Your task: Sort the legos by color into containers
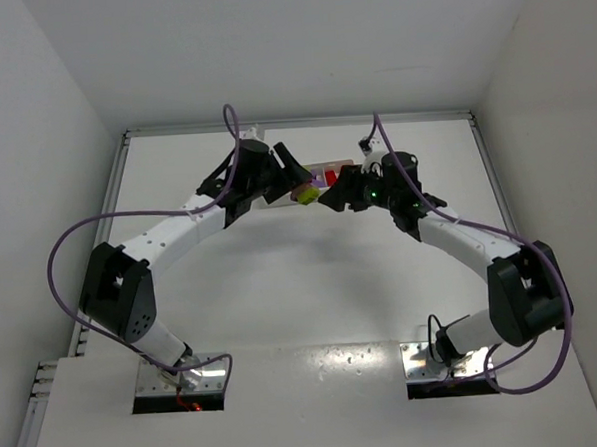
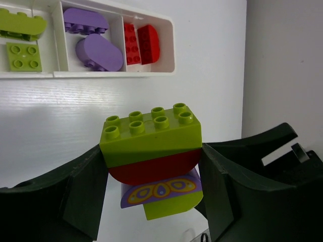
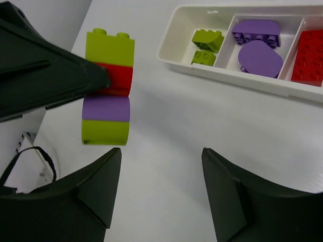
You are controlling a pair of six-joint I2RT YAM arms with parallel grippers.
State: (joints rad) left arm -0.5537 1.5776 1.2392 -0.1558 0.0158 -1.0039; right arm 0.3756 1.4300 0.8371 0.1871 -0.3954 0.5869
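Far left: left gripper [image 2: 151, 187], jaws part-way closed on a brick stack [image 2: 151, 146], pads pressing its two sides at the upper lime and red layers. Stack held off the white table [image 2: 212, 91]. Layers from studded end down: lime green, red, purple with a printed pattern, lime green.

Beyond the stack: white tray [image 2: 172, 30] flat on the table, three compartments in a row. Left compartment: two lime green bricks [image 2: 22, 55]. Middle: two purple bricks [image 2: 98, 50]. Right: red bricks [image 2: 141, 43].

Far right: right gripper [image 3: 161, 161], jaws standing apart, nothing between them. It faces the stack, near its lower end, not touching.
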